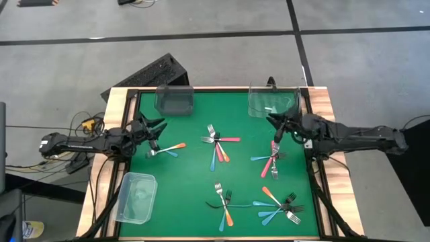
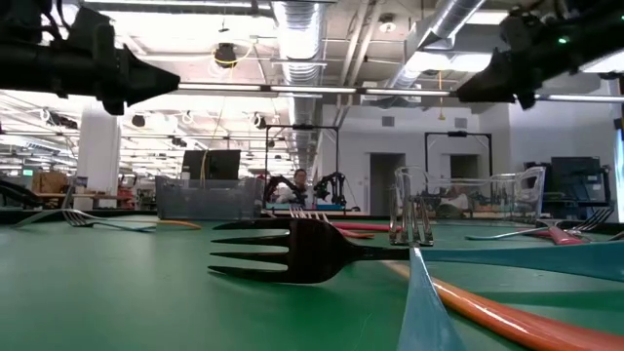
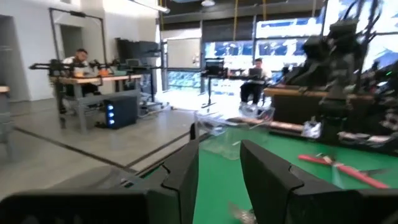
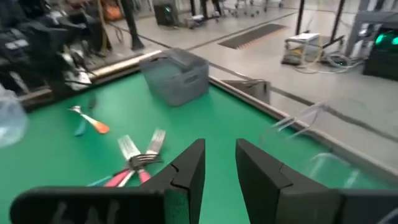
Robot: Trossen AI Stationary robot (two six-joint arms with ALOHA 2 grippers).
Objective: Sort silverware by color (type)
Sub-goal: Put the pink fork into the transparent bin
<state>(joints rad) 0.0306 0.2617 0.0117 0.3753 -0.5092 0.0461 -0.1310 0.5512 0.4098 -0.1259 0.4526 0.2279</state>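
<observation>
Left hand [image 1: 156, 128]: yours hovers open, empty, just beside orange fork [image 1: 168, 148].
Fork axis: lies across the worktop [image 1: 188, 202].
Right hand [image 1: 279, 126]: open, empty.

metal-tined forks [image 1: 220, 146], plastic handles

Left arm extends in from the left side, roughly level, wrist over the left edge of the counter. Left end effector [image 1: 156, 128] empty, fingers [image 3: 186, 171] parted with a narrow gap. Right arm extends in from the right side, mirroring it. Right end effector [image 1: 277, 125] raised above the counter, empty, fingers [image 4: 189, 165] likewise slightly apart
</observation>
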